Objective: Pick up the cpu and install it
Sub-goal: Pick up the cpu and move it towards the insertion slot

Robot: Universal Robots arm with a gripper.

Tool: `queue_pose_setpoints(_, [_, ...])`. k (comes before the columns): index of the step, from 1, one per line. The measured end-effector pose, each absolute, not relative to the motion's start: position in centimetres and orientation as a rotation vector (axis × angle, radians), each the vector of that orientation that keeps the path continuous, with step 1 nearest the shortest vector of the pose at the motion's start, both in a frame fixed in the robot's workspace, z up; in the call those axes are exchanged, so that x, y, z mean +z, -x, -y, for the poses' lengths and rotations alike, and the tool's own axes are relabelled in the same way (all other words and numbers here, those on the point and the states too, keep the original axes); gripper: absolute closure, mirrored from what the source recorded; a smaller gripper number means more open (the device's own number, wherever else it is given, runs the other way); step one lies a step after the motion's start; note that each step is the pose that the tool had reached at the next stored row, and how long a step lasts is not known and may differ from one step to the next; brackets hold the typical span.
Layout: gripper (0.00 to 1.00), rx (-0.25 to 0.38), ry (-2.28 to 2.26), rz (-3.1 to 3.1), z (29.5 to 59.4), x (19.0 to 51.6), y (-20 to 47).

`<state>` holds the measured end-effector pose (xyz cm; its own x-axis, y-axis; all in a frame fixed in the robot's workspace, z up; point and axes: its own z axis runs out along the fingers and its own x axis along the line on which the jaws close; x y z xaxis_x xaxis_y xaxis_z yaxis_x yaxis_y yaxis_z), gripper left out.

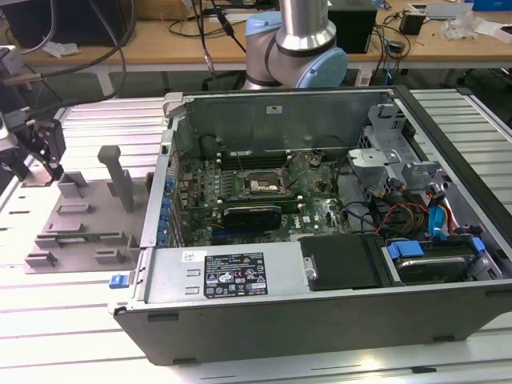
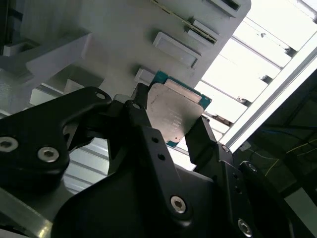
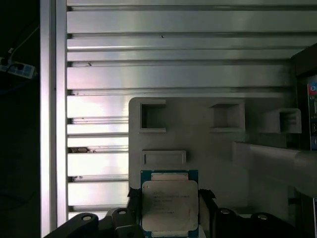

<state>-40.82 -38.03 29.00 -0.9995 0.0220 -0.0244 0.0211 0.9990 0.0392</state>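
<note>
The cpu (image 3: 170, 206) sits between my jaws, which are clamped on two of its opposite side edges. In the first wrist view the dark jaw tips press against the green border on both sides. I hold it by the edges so that nothing touches the underside, which I judge is the delicate face.

Its pale metal top faces up toward my wrist, and the chip lies flat, about level with the counter (image 1: 64, 336). It is almost square, so I cannot name a long axis with certainty. The printed side edges run parallel to my jaws.

In the second wrist view the cpu (image 2: 173, 111) seems lifted a little off the grey fixture plate (image 2: 129, 44). I judge this from the way its corner hangs past the plate edge, but the gap itself is hard to see. Just beyond the chip there is a small raised rectangular frame (image 3: 163, 158) on the plate.

In the exterior view my gripper (image 1: 46, 170) hangs over the far left part of this plate. The open computer case (image 1: 320, 328) stands to the exterior view's right of it, and the dark socket (image 1: 260, 186) inside is well apart from me.
</note>
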Motion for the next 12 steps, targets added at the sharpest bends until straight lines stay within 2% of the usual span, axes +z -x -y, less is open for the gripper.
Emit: queue_pose_setpoints(12, [0.45,0.061,-0.034,-3.116,38.0,30.9,40.8])
